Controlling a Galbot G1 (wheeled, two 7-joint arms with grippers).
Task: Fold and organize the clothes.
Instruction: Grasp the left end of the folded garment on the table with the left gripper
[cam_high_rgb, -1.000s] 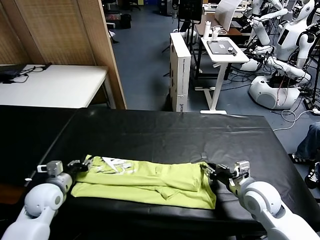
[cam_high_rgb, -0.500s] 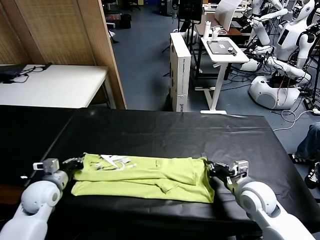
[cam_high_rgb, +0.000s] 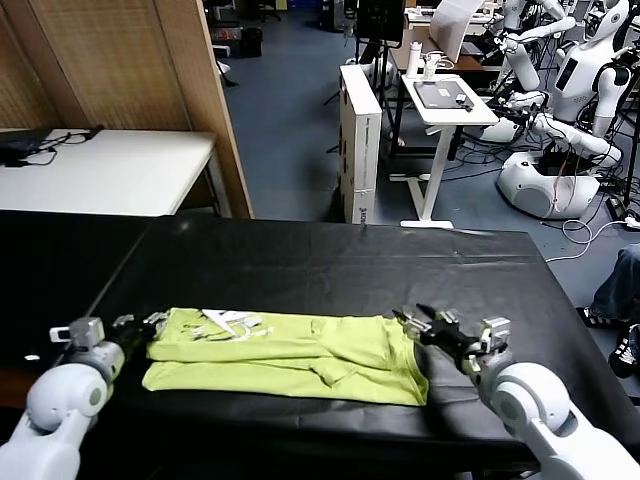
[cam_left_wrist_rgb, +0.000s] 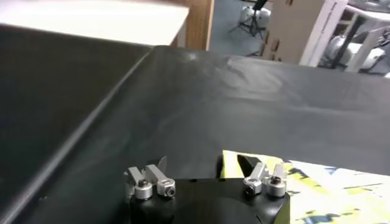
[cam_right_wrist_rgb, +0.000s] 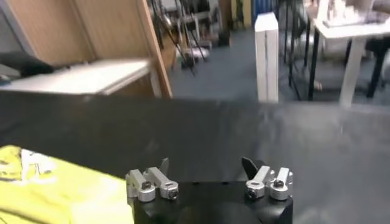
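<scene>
The clothes are one lime yellow-green T-shirt (cam_high_rgb: 290, 355) lying folded into a long flat strip across the near part of the black table cloth (cam_high_rgb: 330, 265). White print shows near its left end. My left gripper (cam_high_rgb: 137, 326) stands open just off the shirt's left end, with nothing between its fingers. In the left wrist view the gripper (cam_left_wrist_rgb: 204, 164) has the shirt's edge (cam_left_wrist_rgb: 304, 185) beside one finger. My right gripper (cam_high_rgb: 424, 324) is open at the shirt's right end, over its edge. In the right wrist view that gripper (cam_right_wrist_rgb: 206, 164) holds nothing and the shirt (cam_right_wrist_rgb: 55, 189) lies off to one side.
A white table (cam_high_rgb: 110, 170) stands beyond the cloth at the back left, next to a wooden partition (cam_high_rgb: 130, 70). A tall white box (cam_high_rgb: 360, 140), a small white stand (cam_high_rgb: 445, 100) and other robots (cam_high_rgb: 575, 110) are across the aisle. The cloth's front edge runs just below the shirt.
Both grippers have gone from shut to open and let go of the shirt's two ends. The left one has drawn slightly outward and the right one has risen. The shirt has settled flat on the cloth.
</scene>
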